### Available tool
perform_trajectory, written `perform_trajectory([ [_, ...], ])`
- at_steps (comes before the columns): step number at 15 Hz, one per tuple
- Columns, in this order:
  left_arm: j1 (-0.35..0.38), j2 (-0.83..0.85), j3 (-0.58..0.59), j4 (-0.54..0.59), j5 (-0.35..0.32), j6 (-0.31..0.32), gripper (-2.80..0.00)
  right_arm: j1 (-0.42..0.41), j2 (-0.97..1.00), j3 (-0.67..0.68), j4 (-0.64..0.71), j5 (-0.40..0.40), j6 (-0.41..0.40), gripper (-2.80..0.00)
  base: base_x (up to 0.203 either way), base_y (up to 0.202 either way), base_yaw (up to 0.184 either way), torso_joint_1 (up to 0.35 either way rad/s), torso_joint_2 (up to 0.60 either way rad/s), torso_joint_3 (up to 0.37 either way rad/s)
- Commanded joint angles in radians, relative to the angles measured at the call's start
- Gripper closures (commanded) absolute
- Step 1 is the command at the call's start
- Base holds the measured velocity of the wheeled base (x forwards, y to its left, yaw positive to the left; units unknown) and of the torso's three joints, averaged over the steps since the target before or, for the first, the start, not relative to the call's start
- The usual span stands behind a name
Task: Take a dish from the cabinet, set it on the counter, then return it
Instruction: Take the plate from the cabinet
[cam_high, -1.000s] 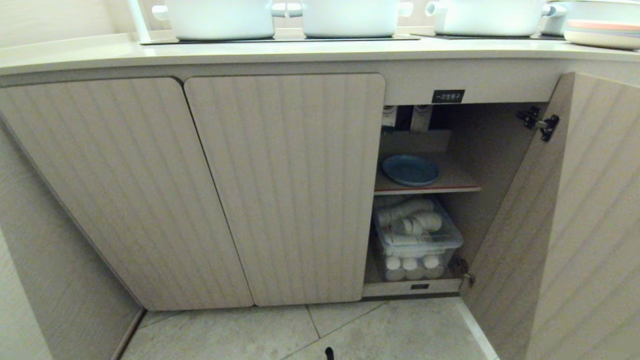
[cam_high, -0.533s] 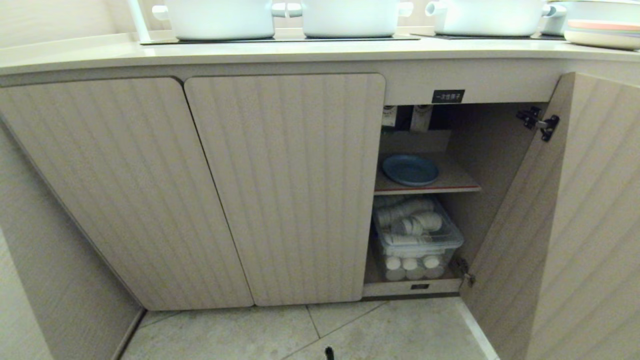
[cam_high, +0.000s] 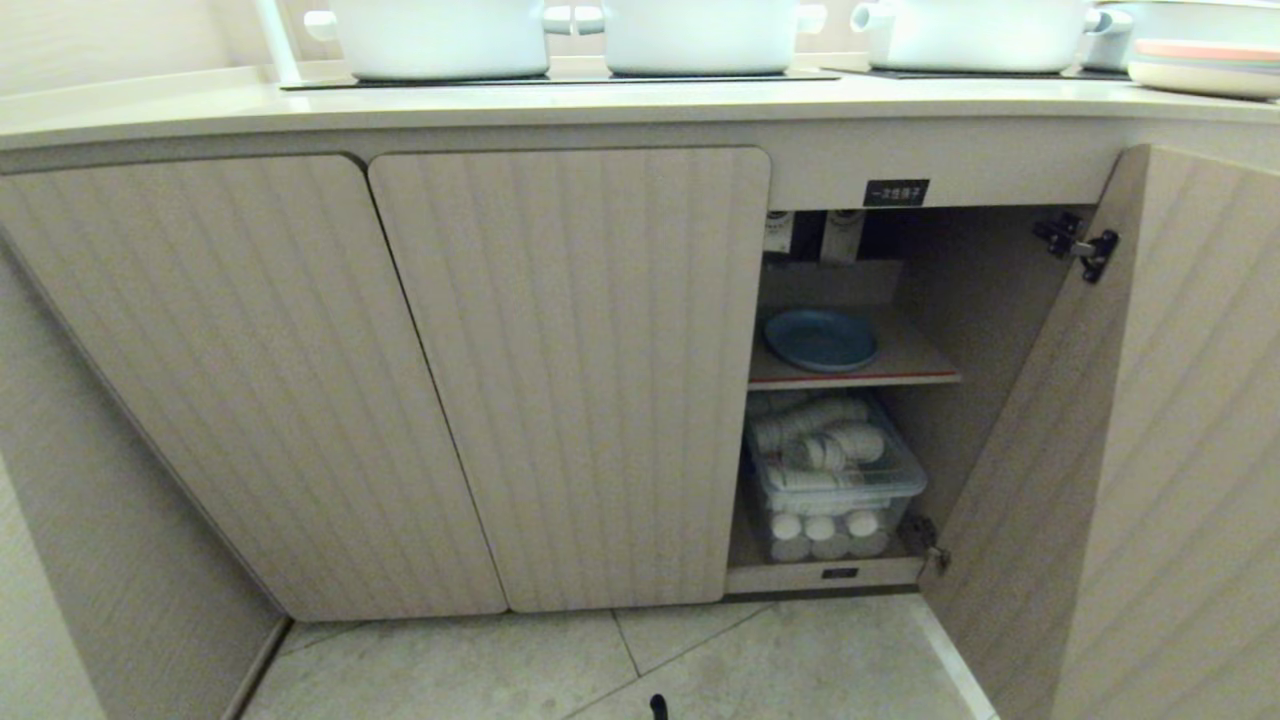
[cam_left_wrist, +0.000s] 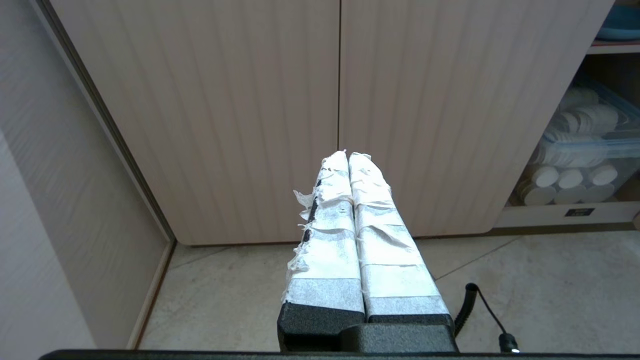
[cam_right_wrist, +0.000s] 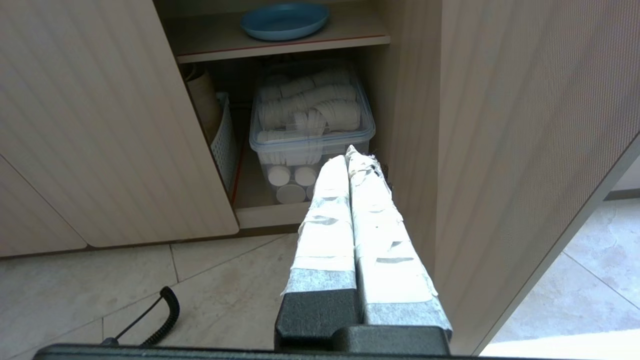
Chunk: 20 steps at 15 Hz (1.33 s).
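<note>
Head view shows the dish (cam_high: 821, 339) lying flat on the inner shelf (cam_high: 915, 362) of the cabinet (cam_high: 570, 380), behind its open door (cam_high: 1130, 450), above a clear bin (cam_high: 835, 480). Left claw (cam_left_wrist: 348, 156) and right claw (cam_right_wrist: 348, 156) are both pressed together, empty, low before the cabinet.

From my seat the cabinet (cam_high: 570, 380) looks like matt ribbed wood laminate, the counter (cam_high: 600, 105) smooth and faintly glossy. The dish (cam_high: 821, 339) reads matt. I see a clear plastic bin (cam_high: 835, 480), glossy white pots (cam_high: 440, 38), and frayed white tape wrapping both grippers' fingers (cam_left_wrist: 367, 200).
</note>
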Motion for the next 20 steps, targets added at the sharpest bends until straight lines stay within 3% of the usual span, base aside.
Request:
perform_trajectory([
  [1, 0.0, 0.0, 0.0, 0.0, 0.0, 0.001, 0.0, 0.0, 0.0, -0.001, 0.0, 0.0, 0.0, 0.0, 0.0, 0.0, 0.0, 0.0, 0.0, 0.0],
  [16, 0.0, 0.0, 0.0, 0.0, 0.002, 0.003, 0.0, 0.0, 0.0, -0.001, 0.0, 0.0, 0.0, 0.0, 0.171, 0.0, 0.001, 0.002, 0.0, 0.002],
  [20, 0.0, 0.0, 0.0, 0.0, 0.002, 0.0, 0.0, 0.0, 0.0, -0.001, 0.0, 0.0, 0.0, 0.0, 0.0, 0.0, 0.0, 0.0, 0.0, 0.0],
])
